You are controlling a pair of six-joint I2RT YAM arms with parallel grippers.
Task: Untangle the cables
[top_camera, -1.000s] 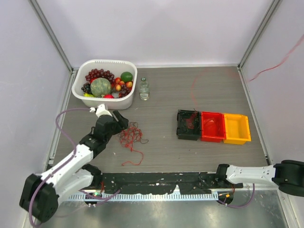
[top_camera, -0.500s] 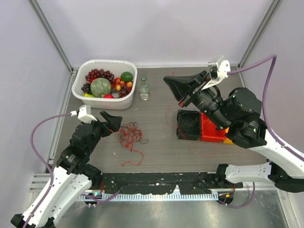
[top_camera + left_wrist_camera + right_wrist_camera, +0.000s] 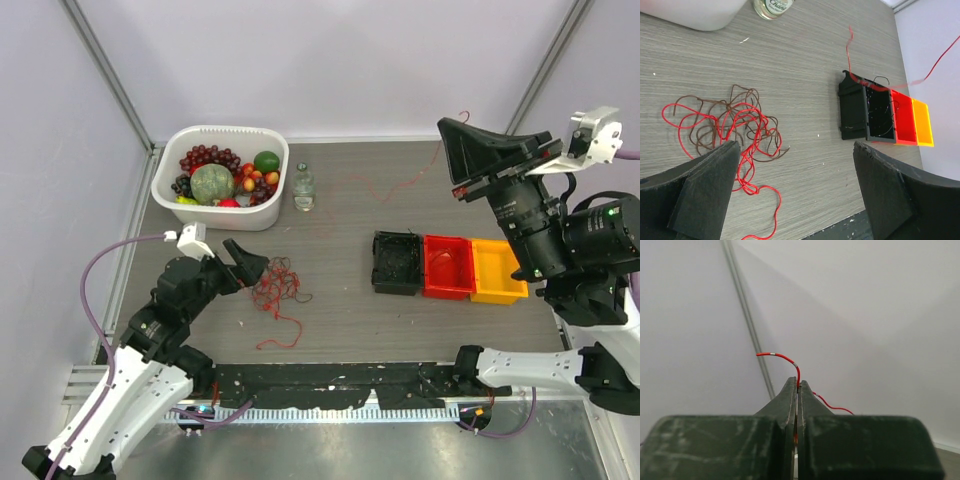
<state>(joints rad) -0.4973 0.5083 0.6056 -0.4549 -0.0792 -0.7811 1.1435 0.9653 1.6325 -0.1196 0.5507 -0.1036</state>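
The cables (image 3: 275, 285) lie as a loose clump of thin red and dark brown strands on the table, left of centre. My left gripper (image 3: 248, 265) hovers at the clump's left edge and is open. In the left wrist view its jaws (image 3: 796, 147) stand wide apart with a trailing red strand between them, and the clump (image 3: 730, 125) lies beside the left finger (image 3: 705, 190). My right gripper (image 3: 798, 382) is raised high at the back right and is shut on a single red cable (image 3: 782, 356). The cable's end (image 3: 464, 116) curls past the tip, and the rest trails down toward the table.
Black (image 3: 397, 263), red (image 3: 447, 266) and orange (image 3: 497, 270) bins stand in a row right of centre. A white basin (image 3: 222, 130) holding fruit and a small glass bottle (image 3: 303, 187) stand at the back left. Enclosure walls close in the sides.
My right gripper has swung down and in from the right, drawing the red cable with it. My left gripper has opened wide beside the clump.
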